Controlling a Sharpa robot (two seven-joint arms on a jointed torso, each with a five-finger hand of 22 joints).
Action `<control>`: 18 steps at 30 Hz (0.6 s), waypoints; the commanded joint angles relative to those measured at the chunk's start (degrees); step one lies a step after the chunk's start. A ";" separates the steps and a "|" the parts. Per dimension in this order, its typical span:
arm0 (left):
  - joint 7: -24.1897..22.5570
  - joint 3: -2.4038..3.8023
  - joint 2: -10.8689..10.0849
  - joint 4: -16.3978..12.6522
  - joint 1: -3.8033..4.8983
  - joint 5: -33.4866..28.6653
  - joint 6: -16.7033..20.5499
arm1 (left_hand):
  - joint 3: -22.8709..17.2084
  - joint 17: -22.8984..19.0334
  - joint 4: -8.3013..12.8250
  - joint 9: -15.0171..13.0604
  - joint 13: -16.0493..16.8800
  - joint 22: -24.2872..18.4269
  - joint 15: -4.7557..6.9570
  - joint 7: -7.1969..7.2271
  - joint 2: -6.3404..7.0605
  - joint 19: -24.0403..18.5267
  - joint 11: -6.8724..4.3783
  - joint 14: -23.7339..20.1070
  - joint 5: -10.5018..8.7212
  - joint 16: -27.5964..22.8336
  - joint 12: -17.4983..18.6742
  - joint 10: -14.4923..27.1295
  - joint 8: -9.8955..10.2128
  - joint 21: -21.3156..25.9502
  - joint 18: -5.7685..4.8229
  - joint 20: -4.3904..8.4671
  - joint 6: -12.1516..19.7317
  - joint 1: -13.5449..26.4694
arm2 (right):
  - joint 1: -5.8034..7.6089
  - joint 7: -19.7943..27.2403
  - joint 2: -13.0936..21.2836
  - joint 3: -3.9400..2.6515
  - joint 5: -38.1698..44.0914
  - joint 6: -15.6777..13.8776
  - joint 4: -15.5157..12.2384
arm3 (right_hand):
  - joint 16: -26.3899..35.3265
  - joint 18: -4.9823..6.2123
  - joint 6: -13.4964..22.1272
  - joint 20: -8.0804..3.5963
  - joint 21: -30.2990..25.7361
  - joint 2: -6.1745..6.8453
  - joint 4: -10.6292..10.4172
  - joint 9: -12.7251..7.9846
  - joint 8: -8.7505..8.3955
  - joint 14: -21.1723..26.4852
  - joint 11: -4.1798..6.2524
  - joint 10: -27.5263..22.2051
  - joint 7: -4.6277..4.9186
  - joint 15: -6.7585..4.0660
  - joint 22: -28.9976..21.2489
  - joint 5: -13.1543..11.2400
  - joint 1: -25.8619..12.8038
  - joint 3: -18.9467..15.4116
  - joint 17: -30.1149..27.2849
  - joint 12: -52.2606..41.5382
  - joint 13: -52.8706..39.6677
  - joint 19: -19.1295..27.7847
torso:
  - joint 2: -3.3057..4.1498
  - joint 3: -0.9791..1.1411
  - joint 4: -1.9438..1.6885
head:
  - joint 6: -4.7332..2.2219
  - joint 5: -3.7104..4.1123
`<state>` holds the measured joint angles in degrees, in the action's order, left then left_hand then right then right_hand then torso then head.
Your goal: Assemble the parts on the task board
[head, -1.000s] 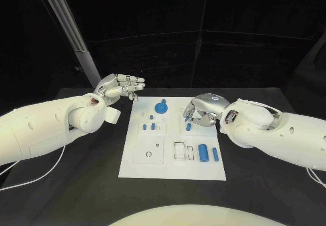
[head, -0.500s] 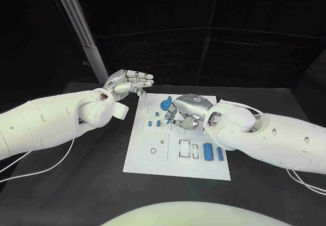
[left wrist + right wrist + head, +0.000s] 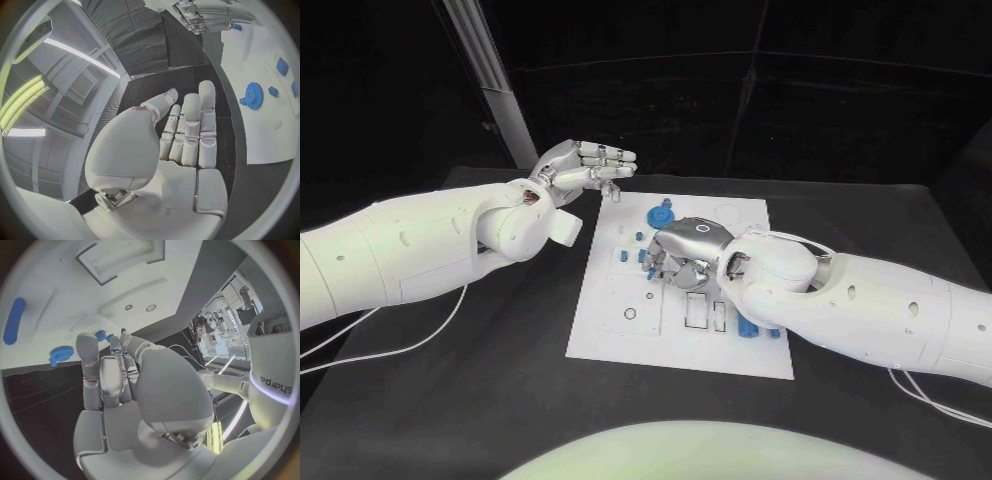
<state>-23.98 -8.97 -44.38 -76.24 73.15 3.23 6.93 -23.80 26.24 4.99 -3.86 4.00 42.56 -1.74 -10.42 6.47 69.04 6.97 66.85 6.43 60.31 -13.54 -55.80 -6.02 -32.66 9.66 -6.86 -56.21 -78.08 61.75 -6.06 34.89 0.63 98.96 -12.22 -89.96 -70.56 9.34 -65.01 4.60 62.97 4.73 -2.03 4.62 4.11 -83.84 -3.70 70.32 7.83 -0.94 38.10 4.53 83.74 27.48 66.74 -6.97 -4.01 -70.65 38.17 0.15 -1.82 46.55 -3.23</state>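
Since a second ago, right hand (image 3: 687, 252) has slid across the task board (image 3: 625, 335) over the small blue parts (image 3: 643, 257), fingers curled downward; whether they pinch one I cannot tell. Left hand (image 3: 584, 166) hovers off the board, fingers loosely together, empty. Parts look light, stiff, slippery; pinch them by their sides.

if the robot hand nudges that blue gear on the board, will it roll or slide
Probably neither easily. The blue gear appears to lie flat on the task board, apparently on a hub, so it may spin in place. It looks like rigid plastic, likely light.
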 commanded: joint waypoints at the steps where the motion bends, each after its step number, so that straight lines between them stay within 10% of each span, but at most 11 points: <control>1: -0.20 0.04 0.11 -0.11 0.09 -0.31 -0.45 | -0.09 -0.08 0.28 0.06 -0.07 -0.10 0.11 -0.16 -0.36 -0.42 0.08 -0.35 0.05 -0.35 -0.34 0.07 -0.22 0.33 0.82 -0.14 0.43 0.05 | -0.18 0.52 -0.32 0.01 2.02 2.67 0.19 | -0.37 -0.40 -0.17 0.13 0.14 -0.14 0.00 0.04 0.18 -2.60 -0.19 -0.16 0.19 -0.13 -0.09 0.13 -0.50 0.37 0.01 0.34 0.08 0.09 | -0.02 0.05 0.06 | 0.27 -0.19; 18: 0.06 0.04 0.25 -0.06 0.09 -0.32 -0.51 | -0.09 -0.08 0.28 0.06 -0.07 -0.10 0.11 -0.16 -0.36 -0.42 0.08 -0.35 0.05 -0.35 -0.34 0.07 -0.22 0.33 0.82 -0.14 0.43 0.05 | -0.59 -0.55 -1.17 0.89 5.24 6.19 0.25 | -0.38 -0.42 -0.15 0.14 0.18 -0.13 0.01 0.03 0.16 -2.60 -0.21 -0.18 0.21 -0.11 -0.02 0.13 -0.58 0.38 0.00 0.37 0.08 0.08 | -0.05 0.01 0.07 | 0.74 -0.30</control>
<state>-23.79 -8.97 -44.16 -76.21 73.15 3.22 6.93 -23.80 26.22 4.99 -3.86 3.99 42.52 -1.74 -10.42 6.47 69.04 6.97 66.85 6.43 60.31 -13.54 -55.80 -6.02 -32.67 9.64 -6.86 -56.21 -78.08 61.05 -6.28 33.81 1.52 102.45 -7.59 -89.68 -70.56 9.34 -64.84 4.60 62.97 4.74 -2.03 4.58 3.93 -83.84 -3.70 70.32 7.83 -0.94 38.07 4.53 83.75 27.47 66.73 -6.98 -4.01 -70.65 38.11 0.18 -1.74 47.25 -3.53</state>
